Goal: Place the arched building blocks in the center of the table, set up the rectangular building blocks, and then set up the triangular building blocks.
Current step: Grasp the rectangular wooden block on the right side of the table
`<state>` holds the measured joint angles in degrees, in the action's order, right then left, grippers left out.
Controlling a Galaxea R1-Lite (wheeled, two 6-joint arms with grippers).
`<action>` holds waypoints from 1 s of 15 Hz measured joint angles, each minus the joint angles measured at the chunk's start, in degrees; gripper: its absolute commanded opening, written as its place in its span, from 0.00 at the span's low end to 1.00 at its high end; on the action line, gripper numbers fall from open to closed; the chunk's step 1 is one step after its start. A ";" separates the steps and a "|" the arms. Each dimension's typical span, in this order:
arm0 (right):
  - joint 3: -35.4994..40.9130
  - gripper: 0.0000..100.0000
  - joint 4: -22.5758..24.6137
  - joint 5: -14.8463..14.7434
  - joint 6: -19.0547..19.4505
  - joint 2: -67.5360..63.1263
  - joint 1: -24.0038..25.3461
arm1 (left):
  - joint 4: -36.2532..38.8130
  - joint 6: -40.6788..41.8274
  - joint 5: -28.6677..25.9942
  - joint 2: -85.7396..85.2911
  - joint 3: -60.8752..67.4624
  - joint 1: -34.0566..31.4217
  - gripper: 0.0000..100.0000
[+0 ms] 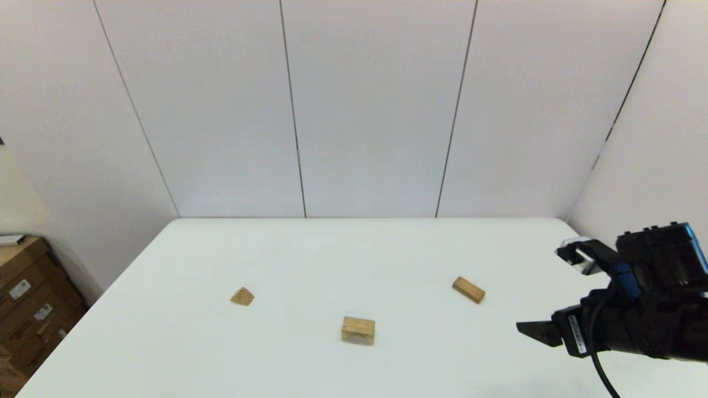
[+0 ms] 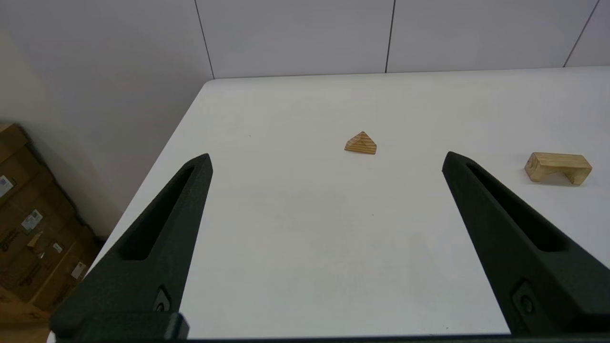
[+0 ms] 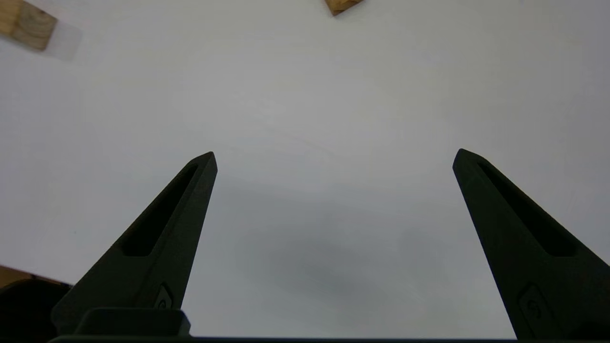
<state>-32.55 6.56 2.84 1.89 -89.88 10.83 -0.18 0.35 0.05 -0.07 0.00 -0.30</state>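
The arched block (image 1: 358, 330) stands notch down on the white table (image 1: 354, 254), near the front middle; it also shows in the left wrist view (image 2: 557, 167). The striped triangular block (image 1: 242, 296) lies to the left of it (image 2: 360, 143). The rectangular block (image 1: 468, 289) lies flat to the right. My right gripper (image 1: 534, 331) hovers over the table's right side, right of the rectangular block, open and empty (image 3: 333, 153). My left gripper (image 2: 326, 155) is out of the head view; it is open and empty, well short of the triangular block.
Cardboard boxes (image 1: 27, 298) are stacked on the floor beyond the table's left edge (image 2: 28, 228). White wall panels close off the back and right. Two wooden block corners (image 3: 26, 24) (image 3: 340, 5) peek in at the edge of the right wrist view.
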 measured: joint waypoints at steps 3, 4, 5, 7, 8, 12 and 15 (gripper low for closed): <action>-8.94 1.00 -6.85 0.44 3.15 -8.37 -0.20 | 0.00 -0.02 0.02 0.00 0.00 0.00 1.00; -11.74 1.00 -9.25 0.55 5.22 -10.86 -0.30 | 0.00 -0.02 0.02 0.00 0.00 0.00 1.00; -14.17 1.00 -11.26 0.71 7.47 -12.92 -0.44 | 0.02 -0.02 0.02 0.00 0.00 0.00 1.00; -18.52 1.00 -15.53 1.12 13.09 -16.54 -0.72 | 0.00 -0.02 0.02 0.00 0.00 0.00 1.00; -20.64 1.00 -17.97 1.29 16.24 -18.22 -0.83 | 0.00 -0.05 0.02 0.00 0.00 0.00 1.00; -28.77 1.00 -22.38 1.56 21.28 -24.13 -0.88 | 0.02 -0.02 0.05 0.00 0.00 0.00 1.00; -34.49 1.00 -22.54 2.61 21.32 -28.50 -0.83 | 0.00 -0.02 0.02 0.00 0.00 0.00 1.00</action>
<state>-67.04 -15.98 5.45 23.21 -118.38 10.00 -0.18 0.33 0.07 -0.07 0.00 -0.30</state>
